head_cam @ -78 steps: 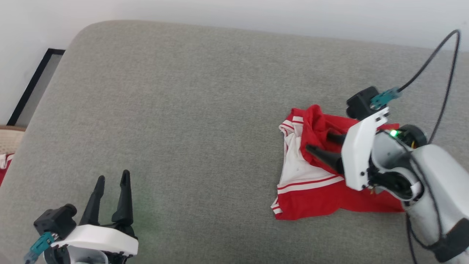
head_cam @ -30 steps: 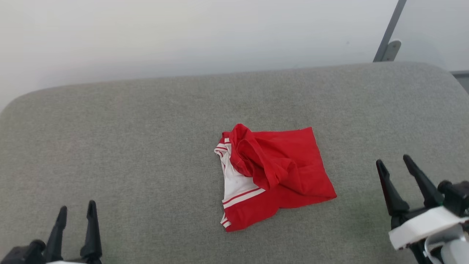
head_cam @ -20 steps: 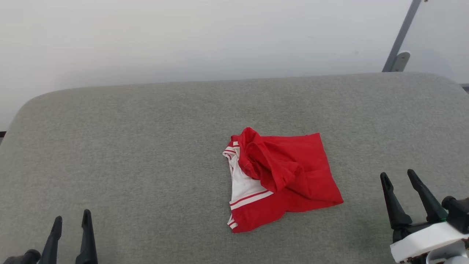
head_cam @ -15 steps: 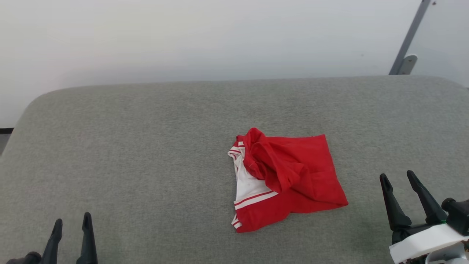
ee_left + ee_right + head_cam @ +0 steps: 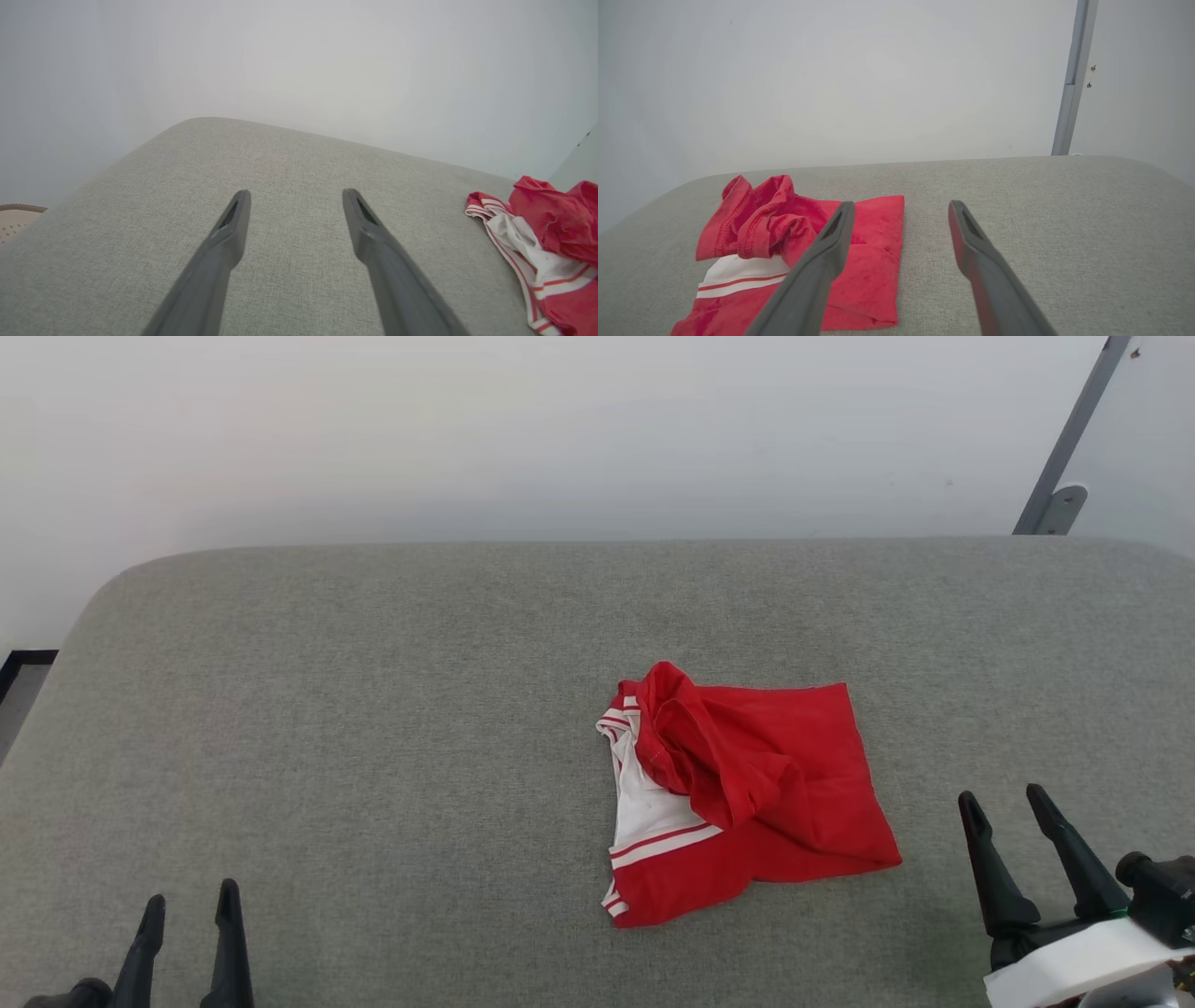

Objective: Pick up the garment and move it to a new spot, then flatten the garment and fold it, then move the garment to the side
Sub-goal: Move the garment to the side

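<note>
The garment (image 5: 775, 803) lies folded into a rough square on the grey cushion (image 5: 373, 709). It is red, with a white striped panel on its left side and a bunched red fold on top; no lettering shows. My left gripper (image 5: 190, 894) is open at the lower left, far from it, with nothing between its fingers. My right gripper (image 5: 1001, 794) is open at the lower right, a short way right of the cloth and clear of it. The left wrist view has that gripper (image 5: 295, 193) over bare cushion, the garment (image 5: 560, 219) off to its right. The right gripper (image 5: 901, 205) points past the garment's (image 5: 873, 280) right edge.
A white wall runs behind the cushion. A grey metal post (image 5: 1064, 448) rises at the back right. A dark frame (image 5: 19, 663) shows past the cushion's left end, and a pale perforated basket rim (image 5: 14, 221) sits low at the left.
The right gripper, which was down over the garment, has pulled away to the lower right, still open. The camera has swung, shifting the whole picture. The garment keeps its shape.
</note>
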Controlling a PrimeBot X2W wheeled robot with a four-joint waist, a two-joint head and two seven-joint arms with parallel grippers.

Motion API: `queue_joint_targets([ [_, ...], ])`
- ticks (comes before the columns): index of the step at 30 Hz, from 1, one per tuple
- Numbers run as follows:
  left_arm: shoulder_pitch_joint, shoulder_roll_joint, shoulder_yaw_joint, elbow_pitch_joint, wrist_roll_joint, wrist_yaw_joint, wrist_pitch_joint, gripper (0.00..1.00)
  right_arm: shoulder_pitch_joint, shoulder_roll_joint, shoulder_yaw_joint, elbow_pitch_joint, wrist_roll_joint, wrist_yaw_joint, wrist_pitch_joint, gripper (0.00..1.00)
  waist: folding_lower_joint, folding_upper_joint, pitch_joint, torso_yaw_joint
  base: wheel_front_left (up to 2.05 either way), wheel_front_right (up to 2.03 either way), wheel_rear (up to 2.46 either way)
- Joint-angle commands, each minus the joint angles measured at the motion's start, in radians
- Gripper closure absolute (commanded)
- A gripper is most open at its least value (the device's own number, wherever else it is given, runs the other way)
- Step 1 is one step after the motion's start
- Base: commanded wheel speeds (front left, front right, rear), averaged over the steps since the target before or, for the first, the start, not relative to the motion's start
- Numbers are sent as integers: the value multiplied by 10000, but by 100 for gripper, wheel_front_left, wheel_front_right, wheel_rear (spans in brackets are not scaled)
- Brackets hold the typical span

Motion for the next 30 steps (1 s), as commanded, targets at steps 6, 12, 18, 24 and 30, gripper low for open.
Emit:
queue_joint_targets([
  [6,-21,25,-132,-28,81,-29,-45,0,-230,-195,316,276,380,0,-42,0,0,-1,5,91,0,0,0],
  [12,-145,9,-360,-38,-12,-29,-46,0,-1068,-909,1051,1078,1102,0,824,0,0,-1,88,208,0,0,0],
  [18,-488,24,-806,43,-92,-29,-46,0,-2255,-1727,1655,1228,2092,0,2809,0,0,-1,476,509,0,0,0],
  [24,-919,112,-1328,261,-288,-29,-46,0,-3298,-2446,2116,1267,2922,0,5064,0,0,-1,997,982,0,0,0],
  [30,-1348,164,-1814,439,-442,-29,-46,0,-4104,-2877,2463,1457,3550,0,7260,0,0,-1,1529,1500,0,0,0],
])
